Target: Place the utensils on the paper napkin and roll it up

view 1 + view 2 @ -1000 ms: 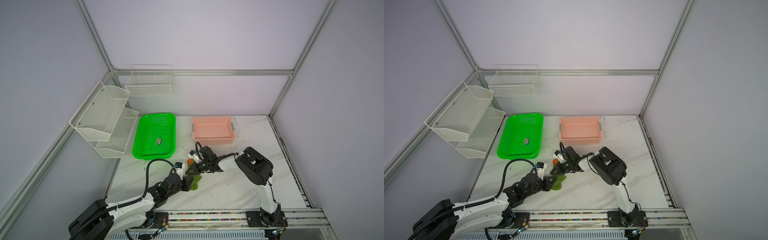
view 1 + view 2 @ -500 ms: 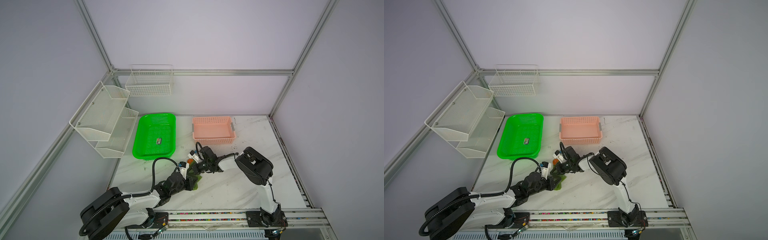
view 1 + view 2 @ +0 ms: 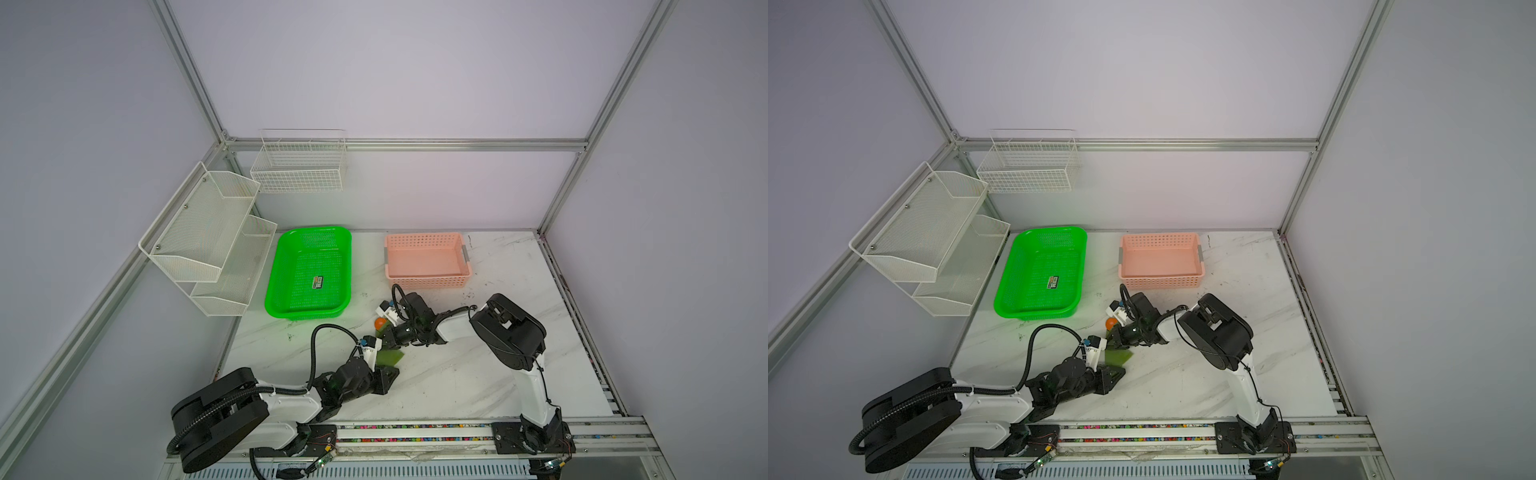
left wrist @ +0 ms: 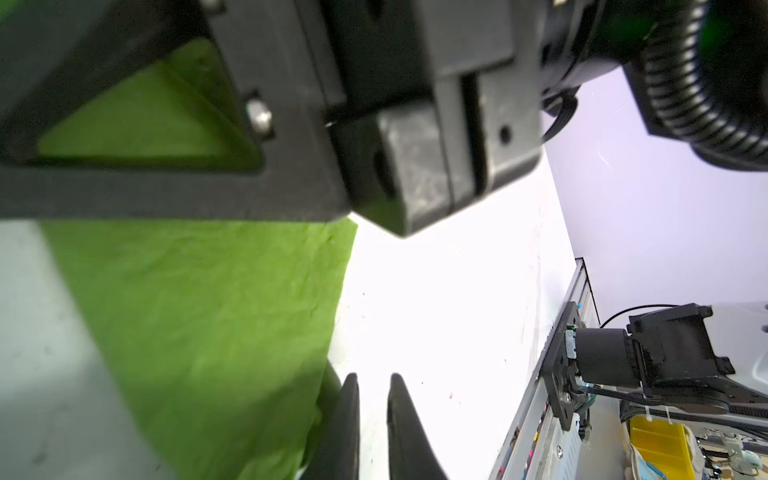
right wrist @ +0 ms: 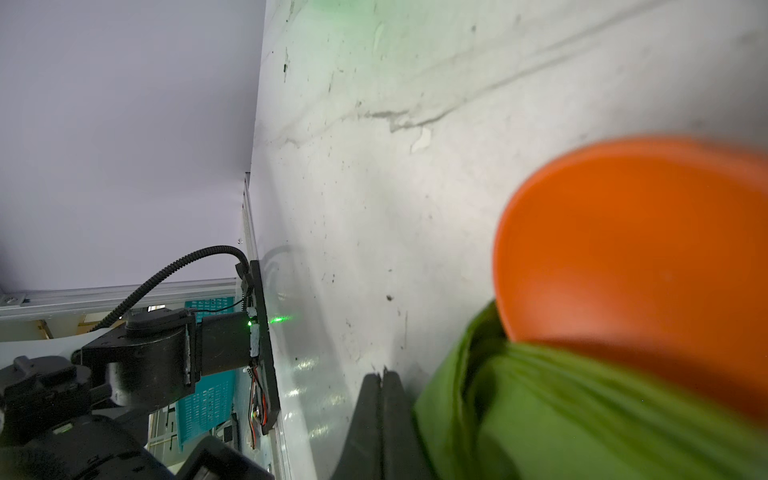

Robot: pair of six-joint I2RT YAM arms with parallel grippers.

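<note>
Lilac walls and aluminium framing enclose the white marbled counter [image 3: 449, 386].

Both top views: my left tool [image 3: 392, 376] and my right tool [image 3: 385, 337] meet at the dull olive-green paper napkin [image 3: 391, 357], of which one flat flap shows. A round-bowled orange plastic spoon [image 3: 379, 323] pokes out beside the right tool. The bright green perforated plastic tray [image 3: 309, 274], pink slotted plastic basket [image 3: 426, 259] and white wire wall racks [image 3: 208, 232] stand well apart and obstruct nothing.

Left wrist view: my left tool's fingers [image 4: 347, 415] stand slightly apart over bare counter, just beside the edge of the napkin [image 4: 208, 332], gripping nothing. The right tool's black frame lies over the sheet.

Right wrist view: my right tool [image 5: 382, 376] is pressed together, empty, beside the bunched napkin wrapped round the spoon [image 5: 644, 270]. Other utensils are hidden.

I judge loading done and rolling partway; the flat flap is left to roll.
</note>
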